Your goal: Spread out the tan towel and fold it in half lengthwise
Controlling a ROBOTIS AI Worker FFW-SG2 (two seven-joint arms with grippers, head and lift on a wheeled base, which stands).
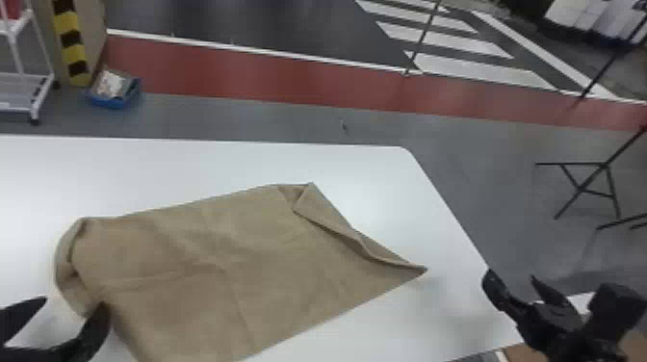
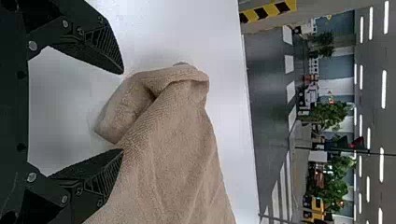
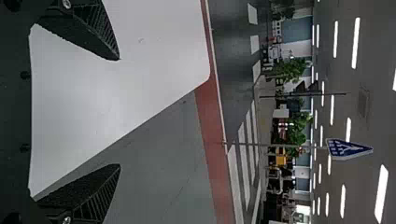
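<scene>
The tan towel (image 1: 207,260) lies askew on the white table, its right edge folded over in a narrow flap and its left end bunched in a rolled fold. At that left end is my left gripper (image 1: 72,308), open, with one finger over the towel's edge. In the left wrist view the open left gripper (image 2: 122,112) has the bunched corner of the towel (image 2: 173,126) just beyond its fingers, nothing clamped. My right gripper (image 1: 512,284) is by the table's right edge, apart from the towel. Seen from its wrist, the right gripper (image 3: 119,112) is open and holds nothing.
The white table (image 1: 192,163) ends in a rounded corner at the far right. On the floor behind are a blue bin (image 1: 114,98) and a white rack (image 1: 29,91) at the left. Black stand legs (image 1: 587,190) stand to the right of the table.
</scene>
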